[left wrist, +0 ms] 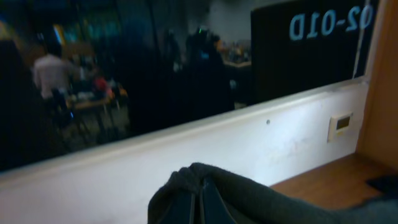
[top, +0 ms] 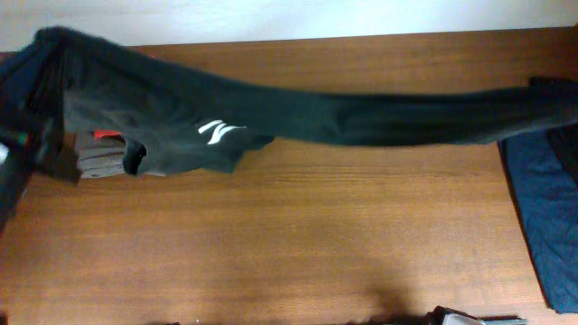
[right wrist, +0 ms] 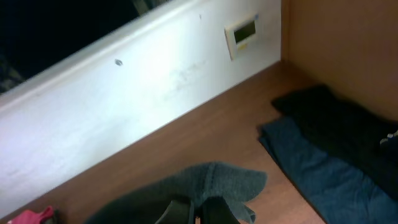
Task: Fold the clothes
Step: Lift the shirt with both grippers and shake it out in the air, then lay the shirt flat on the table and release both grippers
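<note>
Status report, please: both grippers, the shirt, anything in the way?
Left gripper shut on shirt. Right gripper shut on its other end. Shirt stretched between them over table, not yet folded. Blue garment lies on table at right.

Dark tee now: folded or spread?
Neither. The tee hangs bunched in a long band, one end pinched in the left gripper, the other in the right gripper.

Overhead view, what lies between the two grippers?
Seen overhead, the dark T-shirt spans it as a long band, one end in the left gripper, the other in the right gripper.
</note>
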### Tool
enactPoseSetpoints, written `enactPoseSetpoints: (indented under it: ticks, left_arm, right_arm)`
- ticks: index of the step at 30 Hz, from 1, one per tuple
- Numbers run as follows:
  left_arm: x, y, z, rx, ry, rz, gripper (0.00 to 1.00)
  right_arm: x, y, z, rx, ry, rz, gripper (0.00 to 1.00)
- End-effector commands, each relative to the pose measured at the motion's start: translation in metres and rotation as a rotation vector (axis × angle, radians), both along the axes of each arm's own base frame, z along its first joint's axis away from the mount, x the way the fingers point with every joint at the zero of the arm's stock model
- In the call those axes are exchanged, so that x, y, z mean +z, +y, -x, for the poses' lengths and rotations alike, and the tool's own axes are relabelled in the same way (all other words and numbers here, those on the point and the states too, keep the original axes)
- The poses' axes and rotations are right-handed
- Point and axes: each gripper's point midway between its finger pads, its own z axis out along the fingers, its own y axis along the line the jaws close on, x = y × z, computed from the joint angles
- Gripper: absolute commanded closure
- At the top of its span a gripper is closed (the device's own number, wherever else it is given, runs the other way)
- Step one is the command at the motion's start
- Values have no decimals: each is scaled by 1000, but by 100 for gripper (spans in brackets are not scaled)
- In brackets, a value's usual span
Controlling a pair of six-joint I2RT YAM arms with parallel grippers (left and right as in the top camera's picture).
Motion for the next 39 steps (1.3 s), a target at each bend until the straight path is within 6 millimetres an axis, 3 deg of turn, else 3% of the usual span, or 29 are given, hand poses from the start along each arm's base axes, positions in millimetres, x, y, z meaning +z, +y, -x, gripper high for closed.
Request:
enactPoseSetpoints:
  ticks: [1, 4, 9, 14, 15, 16, 21, 22, 26, 28, 29, 30, 31, 32, 33, 35, 39]
  left_arm:
    - [18, 8, 27, 80, -86, -28, 100]
    - [19, 10, 29, 92, -89, -25, 99]
    - [7, 26, -1, 163, -22, 13, 99]
    - [-33, 30, -76, 108, 144, 51, 99]
    - [-54, 23, -107, 40, 218, 59, 99]
    - [-66, 21, -122, 19, 253, 63, 99]
    - [-156, -4, -214, -68, 488, 67, 99]
    - [-191, -15, -244, -95, 548, 51, 99]
    - [-271, -37, -312, -103, 639, 23, 97]
    - [-320, -51, -347, -106, 672, 9, 96]
    - [-329, -54, -353, -110, 675, 7, 97]
    - [-347, -60, -364, -118, 683, 4, 96]
    - [-361, -66, -374, -124, 683, 8, 85]
    - [-367, -70, -381, -129, 672, 7, 68]
    - [-369, -72, -385, -131, 658, 9, 58]
    - [-357, -63, -390, -83, 629, 20, 7]
    - [-318, -41, -375, -22, 629, 17, 1]
  right_arm:
    - [10, 2, 16, -16, -38, 32, 96]
    - [13, 4, 22, -16, -52, 36, 96]
    - [6, 1, 13, -15, -21, 25, 96]
    - [-33, -2, -44, 82, 131, -60, 96]
    - [-50, -7, -64, 97, 189, -86, 96]
    - [-57, -9, -70, 97, 210, -95, 96]
    - [-129, -26, -137, 134, 410, -204, 96]
    - [-155, -29, -157, 148, 473, -228, 96]
    - [-232, -29, -220, 215, 607, -241, 94]
    - [-275, -28, -259, 242, 632, -240, 89]
    - [-287, -27, -271, 250, 631, -236, 86]
    - [-300, -28, -285, 255, 622, -230, 74]
    - [-313, -29, -301, 263, 605, -220, 63]
    - [-322, -32, -311, 264, 593, -215, 52]
    - [-324, -32, -315, 267, 587, -216, 45]
    - [-315, -44, -309, 267, 573, -214, 38]
    - [-282, -68, -267, 210, 588, -236, 37]
